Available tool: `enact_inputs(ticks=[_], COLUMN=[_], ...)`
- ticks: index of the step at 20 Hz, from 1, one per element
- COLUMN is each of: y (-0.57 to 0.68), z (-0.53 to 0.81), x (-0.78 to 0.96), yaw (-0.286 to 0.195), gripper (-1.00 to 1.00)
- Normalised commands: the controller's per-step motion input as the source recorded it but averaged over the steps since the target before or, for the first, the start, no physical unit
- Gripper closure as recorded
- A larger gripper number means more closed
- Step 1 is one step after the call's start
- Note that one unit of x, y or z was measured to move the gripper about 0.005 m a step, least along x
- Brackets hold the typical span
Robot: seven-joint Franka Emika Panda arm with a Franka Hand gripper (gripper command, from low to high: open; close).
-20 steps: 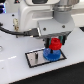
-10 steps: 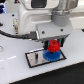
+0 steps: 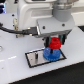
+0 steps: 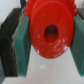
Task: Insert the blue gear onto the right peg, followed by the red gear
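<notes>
There is 1 bright red round plastic gear [image 3: 53,43], 1 bright blue round toothed plastic gear [image 3: 49,53], 1 black-bordered white rectangular plate [image 3: 36,57] and 1 white tabletop [image 3: 15,70]. The wrist view shows 2 green finger pads [image 4: 22,47].

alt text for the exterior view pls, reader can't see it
A white robot arm's gripper holds the red gear just above the blue gear, which sits at the exterior view's right end of a black-bordered white plate on a white table. Whether the gears touch is unclear.
</notes>
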Motion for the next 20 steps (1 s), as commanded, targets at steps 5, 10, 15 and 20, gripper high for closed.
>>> enact_inputs(ticks=[5, 10, 15, 20], y=[-0.12, -0.08, -0.20, -0.10], z=[-0.15, 0.22, 0.37, -0.02], x=[0.19, 0.40, 0.48, 0.17], yaw=[0.000, 0.000, 0.000, 0.000], gripper=[1.00, 1.00, 1.00, 1.00])
